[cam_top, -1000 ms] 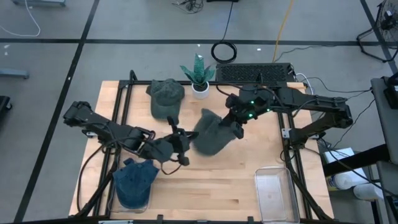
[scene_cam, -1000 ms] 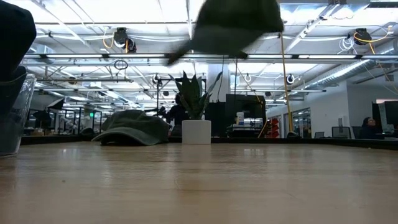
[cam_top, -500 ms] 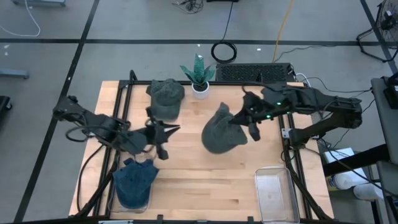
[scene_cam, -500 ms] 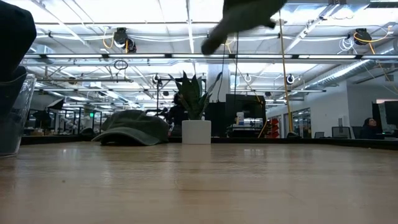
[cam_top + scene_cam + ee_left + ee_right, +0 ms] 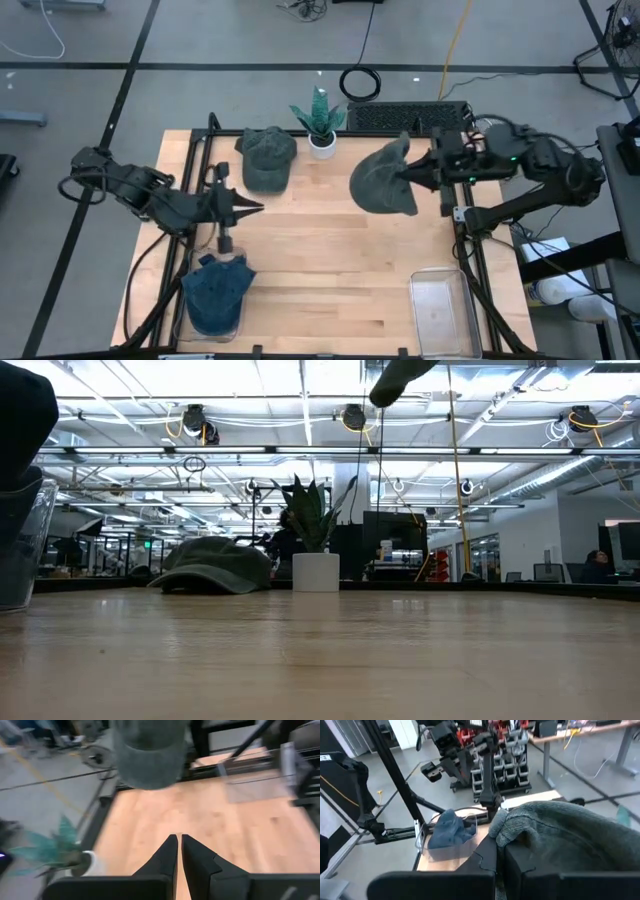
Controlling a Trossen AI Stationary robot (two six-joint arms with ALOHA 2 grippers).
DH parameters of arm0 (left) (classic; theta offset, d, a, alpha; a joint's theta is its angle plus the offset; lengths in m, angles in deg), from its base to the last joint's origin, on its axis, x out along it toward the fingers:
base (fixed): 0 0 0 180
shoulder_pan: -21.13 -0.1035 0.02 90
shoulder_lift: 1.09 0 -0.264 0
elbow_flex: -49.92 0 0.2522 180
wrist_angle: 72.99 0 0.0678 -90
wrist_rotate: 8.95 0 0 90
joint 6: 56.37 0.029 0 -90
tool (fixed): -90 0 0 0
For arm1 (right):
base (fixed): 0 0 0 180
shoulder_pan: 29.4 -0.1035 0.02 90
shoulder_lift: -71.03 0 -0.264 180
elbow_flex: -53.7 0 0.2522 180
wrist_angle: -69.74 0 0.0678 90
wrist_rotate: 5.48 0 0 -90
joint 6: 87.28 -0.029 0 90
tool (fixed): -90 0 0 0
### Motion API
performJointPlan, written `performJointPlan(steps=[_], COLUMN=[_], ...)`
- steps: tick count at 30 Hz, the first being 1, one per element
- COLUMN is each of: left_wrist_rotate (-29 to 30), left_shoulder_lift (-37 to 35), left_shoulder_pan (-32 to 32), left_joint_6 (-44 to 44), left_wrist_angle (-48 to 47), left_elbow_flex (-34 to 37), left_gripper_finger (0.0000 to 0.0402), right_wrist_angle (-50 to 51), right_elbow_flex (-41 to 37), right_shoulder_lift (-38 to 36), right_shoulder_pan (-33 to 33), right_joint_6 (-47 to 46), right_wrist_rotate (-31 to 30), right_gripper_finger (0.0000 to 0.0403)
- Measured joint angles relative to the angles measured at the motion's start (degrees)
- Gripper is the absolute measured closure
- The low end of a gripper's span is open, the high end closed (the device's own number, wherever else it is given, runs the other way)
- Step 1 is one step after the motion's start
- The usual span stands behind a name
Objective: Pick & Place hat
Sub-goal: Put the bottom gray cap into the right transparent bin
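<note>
Carrying grey hat [image 5: 383, 181] aloft, right gripper [image 5: 420, 172] clamped on it; left gripper [image 5: 252, 208] closed, empty. Next, probably: lower into clear bin [image 5: 440, 310].

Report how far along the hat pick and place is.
Done: a blue hat already sits in the clear bin at the table's near left corner. In hand: the right gripper is shut on a grey-green hat, held above the table. Left: that hat is not yet set down, the empty clear bin waits near right, and another green hat lies beside the potted plant. The left gripper is shut and empty.
</note>
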Motion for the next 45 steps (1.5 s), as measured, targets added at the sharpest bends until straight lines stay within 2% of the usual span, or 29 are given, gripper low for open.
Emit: performJointPlan(steps=[7, 14, 24, 29, 32, 35, 37, 39, 42, 43, 44, 45], left_wrist_rotate=[-10.01, -12.01, -12.44, -21.42, -23.6, -22.78, -22.2, -22.16, -22.11, -22.06, -22.0, -22.02], left_shoulder_lift=[-6.42, -15.44, -29.14, -35.64, -38.41, -39.3, -39.27, -39.14, -38.96, -38.85, -38.8, -38.76], left_shoulder_pan=[0.1, 1.14, 1.14, 1.12, 1.14, 1.14, 1.13, 1.11, 1.11, 1.11, 1.11, 1.11], left_joint_6=[-1.77, -2.06, -3.42, -3.2, -2.57, -3.7, -5.21, -6.39, -7.29, -7.29, -7.29, -7.3], left_wrist_angle=[-3.86, -1.54, 12.93, 22.95, 25.16, 23.7, 23.26, 23.53, 23.35, 23.36, 23.49, 23.5], left_elbow_flex=[0.37, 5.97, 22.22, 30.2, 32.95, 33.86, 33.9, 33.9, 33.9, 33.9, 33.9, 33.9], left_gripper_finger=[0.0371, 0.0371, 0.0371, 0.0371, 0.0371, 0.0371, 0.0371, 0.0371, 0.0371, 0.0371, 0.0371, 0.0371], right_wrist_angle=[-0.26, 0.18, 0.53, 0.55, 0.52, 0.57, 0.6, 0.93, 4.13, 5.39, 6.25, 7.07], right_elbow_flex=[0.0, 0.0, 0.0, 0.0, 0.0, -0.02, -0.02, -0.02, -0.04, -0.07, -0.07, -0.07], right_shoulder_lift=[-3.47, -5.24, -6.03, -5.91, -5.69, -5.68, -5.69, -5.72, -5.67, -5.55, -5.5, -5.55], right_shoulder_pan=[0.4, 0.4, 0.43, 0.6, 0.6, 0.62, 0.62, 0.62, 0.62, 0.51, 0.23, -0.19], right_joint_6=[2.77, 5.59, 9.17, 10.42, 10.7, 11.59, 11.65, 9.96, 7.07, 7.03, 7.16, 7.28], right_wrist_rotate=[-3.01, -5.78, -15.42, -16.26, -15.22, -7.76, -0.56, 10.4, 33.67, 38.22, 39.42, 37.84], right_gripper_finger=[0.0403, 0.0403, 0.0403, 0.0403, 0.0403, 0.0403, 0.0403, 0.0403, 0.0403, 0.0403, 0.0403, 0.0403])
